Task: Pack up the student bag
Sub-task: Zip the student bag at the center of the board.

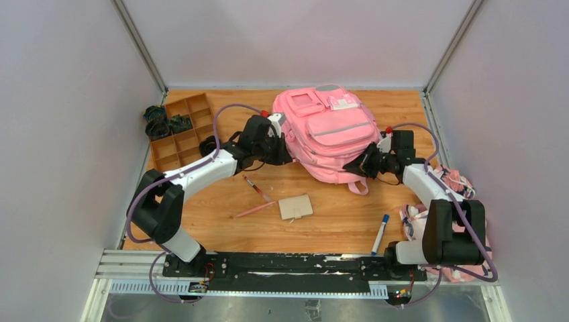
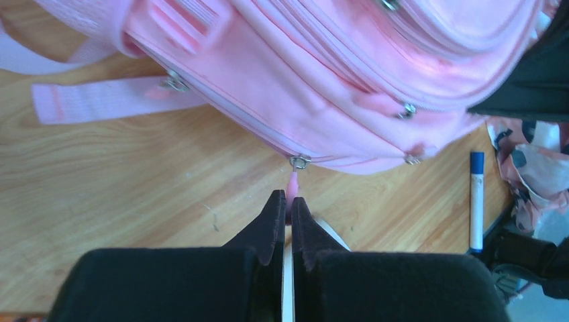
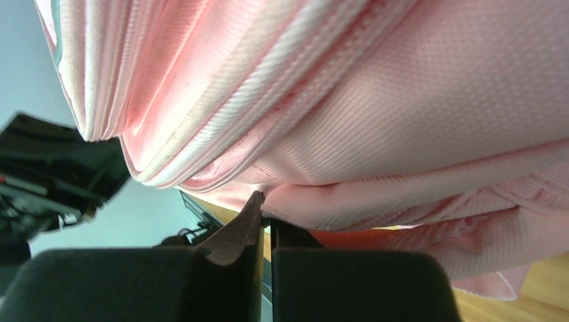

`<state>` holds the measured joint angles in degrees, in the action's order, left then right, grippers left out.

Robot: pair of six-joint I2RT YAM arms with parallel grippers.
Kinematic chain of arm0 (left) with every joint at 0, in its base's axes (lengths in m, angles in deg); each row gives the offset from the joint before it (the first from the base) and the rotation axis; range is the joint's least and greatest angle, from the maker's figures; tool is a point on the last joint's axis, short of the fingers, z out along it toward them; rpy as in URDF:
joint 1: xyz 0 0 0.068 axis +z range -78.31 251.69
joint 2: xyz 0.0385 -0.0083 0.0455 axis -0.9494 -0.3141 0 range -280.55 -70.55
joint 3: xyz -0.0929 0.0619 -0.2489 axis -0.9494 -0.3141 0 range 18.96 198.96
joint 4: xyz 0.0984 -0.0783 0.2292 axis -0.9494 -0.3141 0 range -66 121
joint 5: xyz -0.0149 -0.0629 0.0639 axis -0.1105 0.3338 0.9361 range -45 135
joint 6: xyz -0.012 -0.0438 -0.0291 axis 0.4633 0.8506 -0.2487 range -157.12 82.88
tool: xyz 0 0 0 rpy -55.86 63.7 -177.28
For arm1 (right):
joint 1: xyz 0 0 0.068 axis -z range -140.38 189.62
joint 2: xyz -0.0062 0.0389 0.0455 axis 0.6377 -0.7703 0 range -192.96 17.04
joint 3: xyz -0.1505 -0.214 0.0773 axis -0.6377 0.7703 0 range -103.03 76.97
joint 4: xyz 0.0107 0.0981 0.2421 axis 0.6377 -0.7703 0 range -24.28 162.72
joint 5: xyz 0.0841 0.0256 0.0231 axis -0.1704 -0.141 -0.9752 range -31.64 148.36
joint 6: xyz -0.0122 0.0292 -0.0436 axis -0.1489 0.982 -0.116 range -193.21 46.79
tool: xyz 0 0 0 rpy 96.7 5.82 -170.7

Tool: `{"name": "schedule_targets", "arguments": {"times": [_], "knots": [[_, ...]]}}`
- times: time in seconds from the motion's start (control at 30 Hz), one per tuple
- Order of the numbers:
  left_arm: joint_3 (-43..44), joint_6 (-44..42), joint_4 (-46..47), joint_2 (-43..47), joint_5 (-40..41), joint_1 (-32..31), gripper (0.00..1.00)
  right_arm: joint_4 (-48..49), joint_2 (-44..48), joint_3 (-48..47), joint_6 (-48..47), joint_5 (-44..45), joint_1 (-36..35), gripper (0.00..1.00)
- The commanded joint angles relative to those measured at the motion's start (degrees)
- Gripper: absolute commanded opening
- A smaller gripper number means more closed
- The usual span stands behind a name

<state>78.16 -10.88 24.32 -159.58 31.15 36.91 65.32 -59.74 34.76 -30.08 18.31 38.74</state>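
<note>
Left jaws are closed on the zipper tab (image 2: 293, 180), right jaws closed on the backpack (image 1: 329, 131) cloth; better pull slowly along the zipper, holding the cloth tight.

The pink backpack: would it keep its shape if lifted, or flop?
Probably floppy: the student bag is soft fabric, creasing where the right gripper pinches it. Its loose strap would likely dangle. With the notebook lying outside it, it may be fairly light.
</note>
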Motion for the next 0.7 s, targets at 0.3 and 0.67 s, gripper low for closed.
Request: {"name": "schedule_targets", "arguments": {"times": [0.3, 0.67], "knots": [[6.3, -2.1, 1.4, -8.1, 2.8, 12.5, 0.0, -11.5, 0.6, -4.3, -14.6, -9.4, 3.6, 0.0], [9.0, -2.3, 2.3, -13.6, 3.6, 13.6, 0.0, -11.3, 5.7, -2.3, -12.3, -9.8, 1.1, 0.0]]}}
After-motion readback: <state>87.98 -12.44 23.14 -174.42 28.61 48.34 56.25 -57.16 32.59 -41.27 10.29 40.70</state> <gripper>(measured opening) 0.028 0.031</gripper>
